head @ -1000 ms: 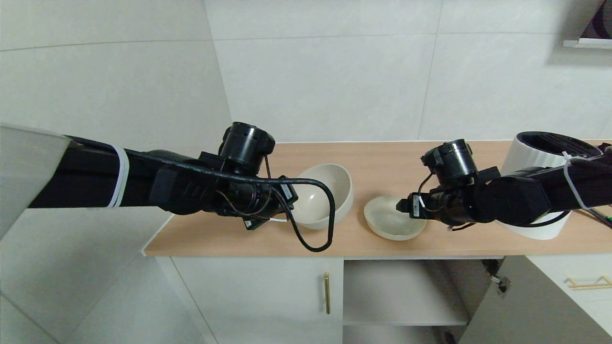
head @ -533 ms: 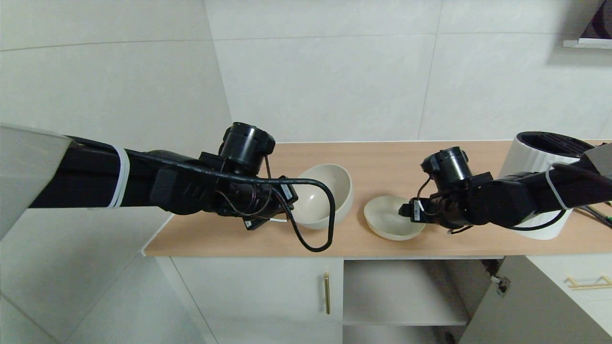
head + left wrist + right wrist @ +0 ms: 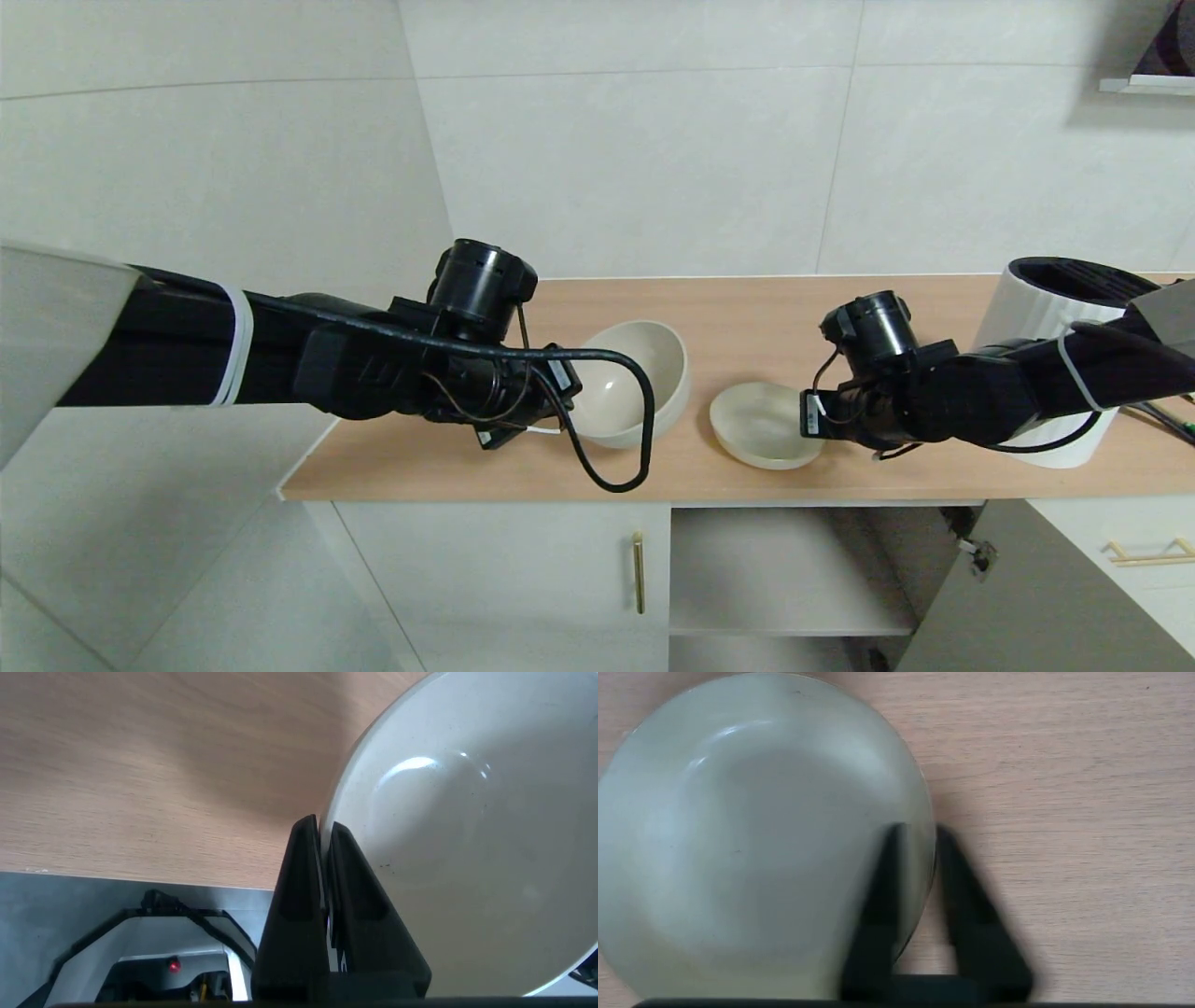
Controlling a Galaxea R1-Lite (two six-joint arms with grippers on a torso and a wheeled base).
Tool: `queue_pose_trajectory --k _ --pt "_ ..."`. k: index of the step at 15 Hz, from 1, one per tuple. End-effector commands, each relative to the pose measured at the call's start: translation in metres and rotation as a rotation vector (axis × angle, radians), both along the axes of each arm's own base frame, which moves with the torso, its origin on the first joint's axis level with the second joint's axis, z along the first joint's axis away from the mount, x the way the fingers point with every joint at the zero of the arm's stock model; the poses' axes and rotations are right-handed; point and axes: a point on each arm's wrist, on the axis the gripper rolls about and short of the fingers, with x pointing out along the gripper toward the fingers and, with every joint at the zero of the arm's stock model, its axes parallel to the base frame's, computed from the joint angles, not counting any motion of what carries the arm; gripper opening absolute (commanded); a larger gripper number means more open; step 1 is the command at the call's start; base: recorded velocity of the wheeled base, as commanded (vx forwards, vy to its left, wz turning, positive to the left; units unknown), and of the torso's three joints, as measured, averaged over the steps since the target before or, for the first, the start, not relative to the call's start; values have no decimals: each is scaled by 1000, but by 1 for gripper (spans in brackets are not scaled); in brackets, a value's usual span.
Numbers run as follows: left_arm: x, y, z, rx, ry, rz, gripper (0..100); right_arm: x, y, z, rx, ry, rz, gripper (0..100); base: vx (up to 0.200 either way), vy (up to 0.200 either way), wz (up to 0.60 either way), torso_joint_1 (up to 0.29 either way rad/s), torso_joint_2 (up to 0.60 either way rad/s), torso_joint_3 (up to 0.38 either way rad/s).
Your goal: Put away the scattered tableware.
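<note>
A large cream bowl leans tilted on the wooden counter, and my left gripper is shut on its near rim. In the left wrist view the two fingers pinch the large bowl's edge, and the left gripper leaves a small gap. To the right sits a small pale bowl, slightly tipped. My right gripper is closing on its right rim. In the right wrist view the right gripper straddles the small bowl's edge, one finger inside and one outside.
A white cylindrical appliance stands on the counter behind my right arm. Under the counter an open cabinet shows a bare shelf, its door swung out to the right. A closed door with a gold handle is to the left.
My right arm has dropped lower and drawn slightly to the right at the wrist, and the small bowl has stayed in place. The left arm and the large bowl have stayed put.
</note>
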Motion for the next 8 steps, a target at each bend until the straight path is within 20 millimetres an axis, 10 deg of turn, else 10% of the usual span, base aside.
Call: queue_pose_trajectory --k 1,8 --pt "0 0 1 0 -1 2 0 0 0 0 1 0 0 0 0 0 0 0 0 0" --pt "-26 15 21 43 -49 -51 0 -38 -16 25 30 -8 18 0 0 0 0 0 0 0"
